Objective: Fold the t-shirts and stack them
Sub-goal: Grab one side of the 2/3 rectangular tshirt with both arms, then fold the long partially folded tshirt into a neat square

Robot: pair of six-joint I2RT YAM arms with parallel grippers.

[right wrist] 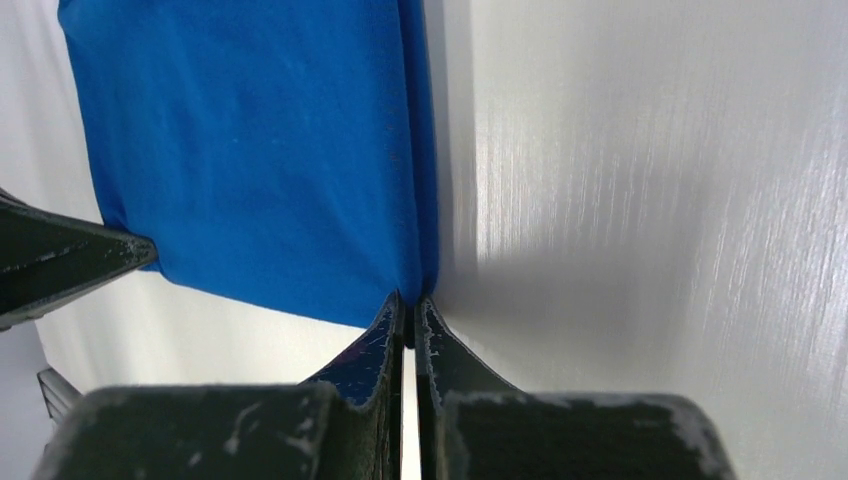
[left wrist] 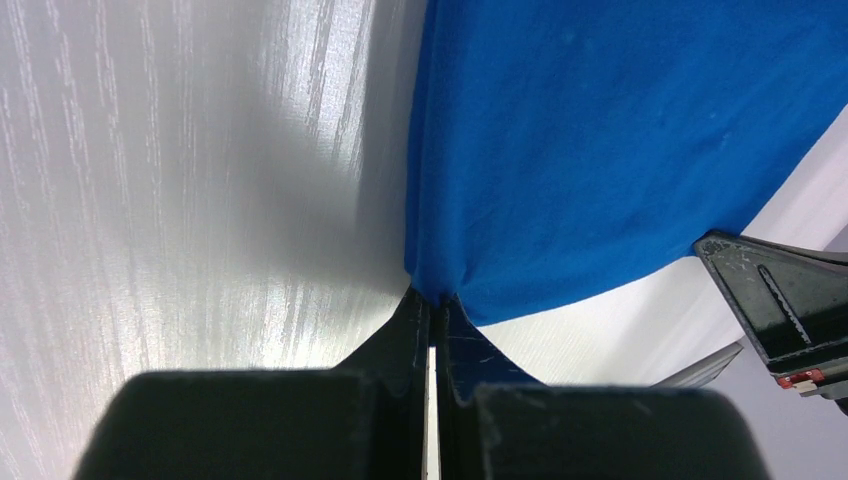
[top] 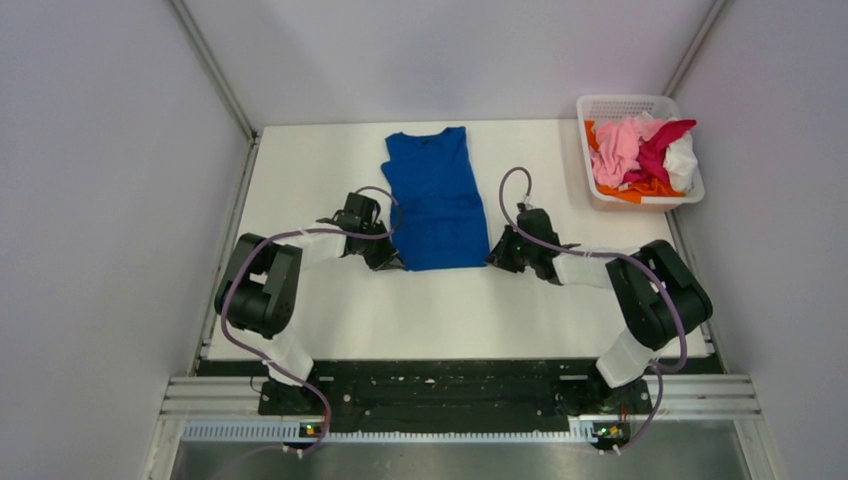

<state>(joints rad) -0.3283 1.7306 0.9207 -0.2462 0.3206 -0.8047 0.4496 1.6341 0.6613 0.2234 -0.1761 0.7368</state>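
Blue t-shirt (top: 435, 200): flat on the white table (top: 300, 170), collar at the far end, hem nearest the arms.
Left gripper (left wrist: 432, 298): fingers pressed together, pinching the hem's left corner (cloth puckers right at the tips).
Right gripper (right wrist: 408, 298): same story, fingers clamped on the hem's right corner.
Hem: runs straight from one grip to the other.
Other t-shirts (top: 640, 150): pink, magenta, white and orange, heaped in the white mesh basket (top: 628, 103) at the far right corner, well apart.

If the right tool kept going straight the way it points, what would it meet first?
The royal blue cotton t-shirt: the right tool is shut on its near corner. Past that, probably the white table, though depth is unclear.
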